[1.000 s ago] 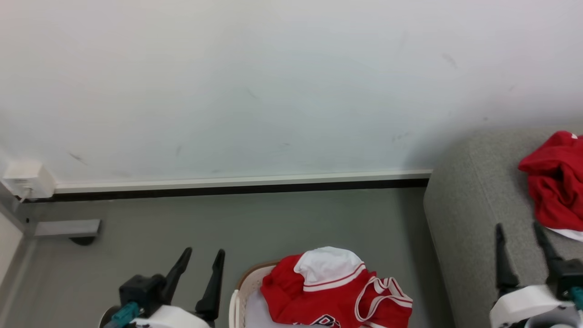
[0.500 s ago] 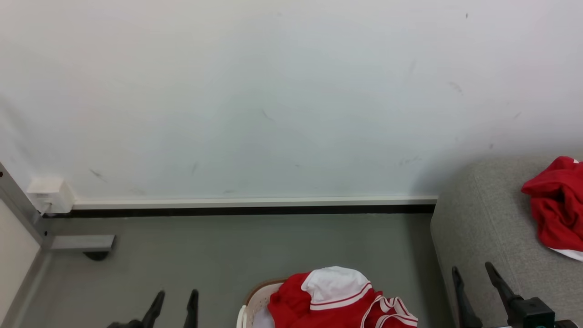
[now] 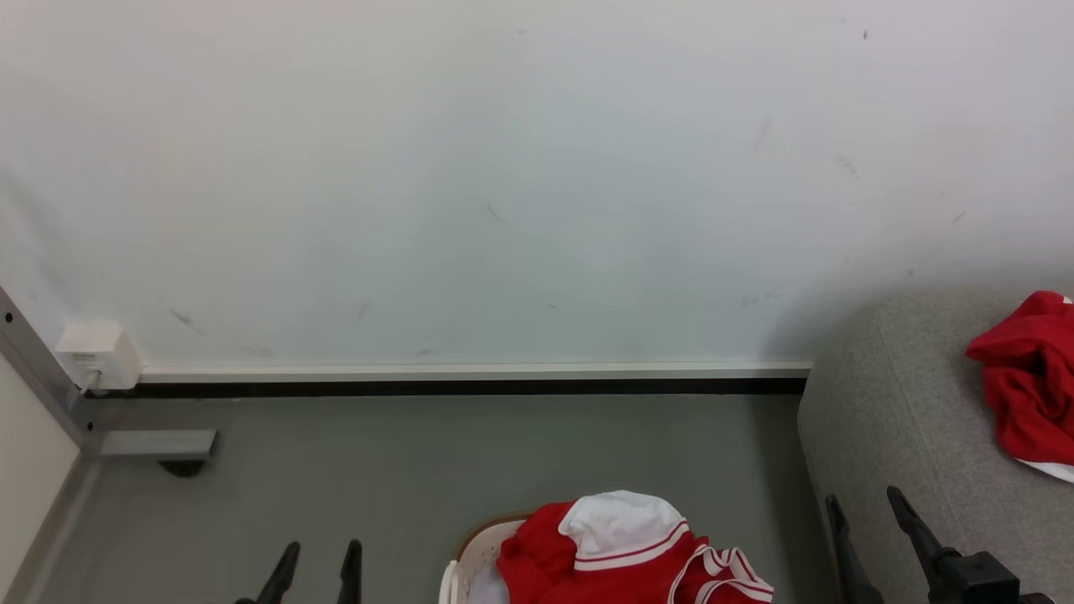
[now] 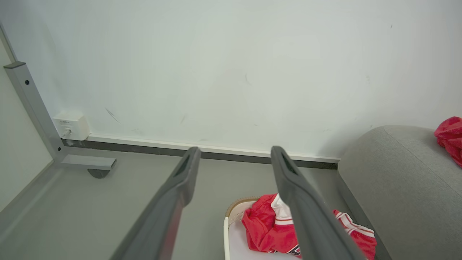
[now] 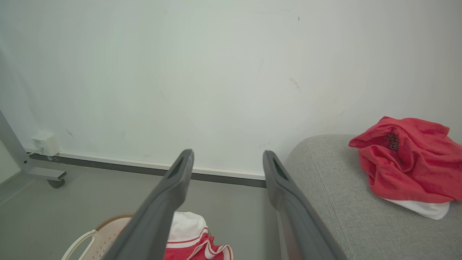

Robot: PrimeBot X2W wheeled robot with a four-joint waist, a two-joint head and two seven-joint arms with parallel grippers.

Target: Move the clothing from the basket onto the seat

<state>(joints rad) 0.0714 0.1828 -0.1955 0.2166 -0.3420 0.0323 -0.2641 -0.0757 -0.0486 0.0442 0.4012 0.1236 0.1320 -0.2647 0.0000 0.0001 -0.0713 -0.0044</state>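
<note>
Red and white clothing (image 3: 621, 545) is heaped in the white basket (image 3: 470, 554) at the bottom middle of the head view. In the left wrist view the same clothing (image 4: 263, 231) lies in the basket (image 4: 232, 216) below the fingers. Another red garment (image 3: 1028, 377) lies on the grey seat (image 3: 881, 419) at the right, also plain in the right wrist view as clothing (image 5: 408, 162) on the seat (image 5: 325, 173). My left gripper (image 3: 317, 558) is open left of the basket, holding nothing. My right gripper (image 3: 864, 512) is open beside the seat's front corner, empty.
A white wall with a dark skirting line (image 3: 461, 386) runs behind the grey floor (image 3: 419, 461). A white socket box (image 3: 96, 352) and a grey metal frame foot (image 3: 155, 443) sit at the left.
The head view has tilted up, so basket, seat and both grippers sit lower in the picture. Both grippers stay open and empty.
</note>
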